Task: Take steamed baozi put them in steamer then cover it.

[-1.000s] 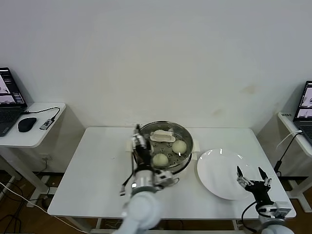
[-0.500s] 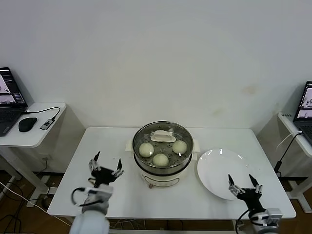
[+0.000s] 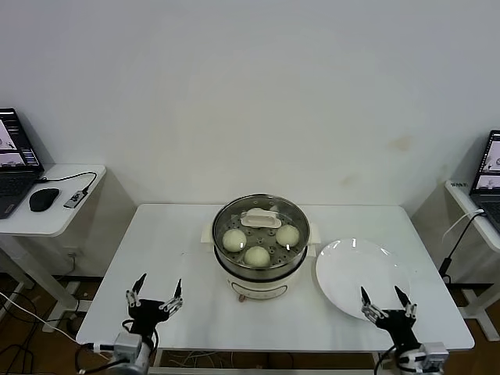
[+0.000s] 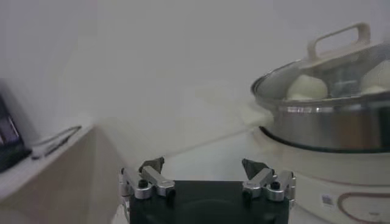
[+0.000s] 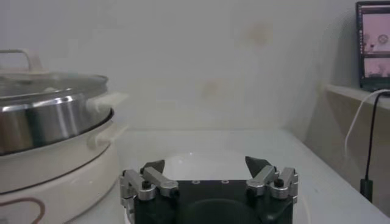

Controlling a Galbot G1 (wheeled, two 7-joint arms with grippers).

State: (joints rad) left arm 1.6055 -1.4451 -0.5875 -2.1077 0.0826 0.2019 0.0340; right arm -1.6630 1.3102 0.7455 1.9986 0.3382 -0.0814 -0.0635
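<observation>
Three pale cream buns show inside the shiny steel steamer under its clear glass lid. Left hand and right hand hang spread and empty near the white table edge; best to retreat gently, leaving the lid seated.

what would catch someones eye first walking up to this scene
The shiny steamer at the middle of the white table, its glass cover on and three of the steamed baozi showing through it. Beside it, on the robot's right, lies an empty white plate. The left gripper and right gripper hang open and empty at the table's near edge, well apart from the steamer.
</observation>
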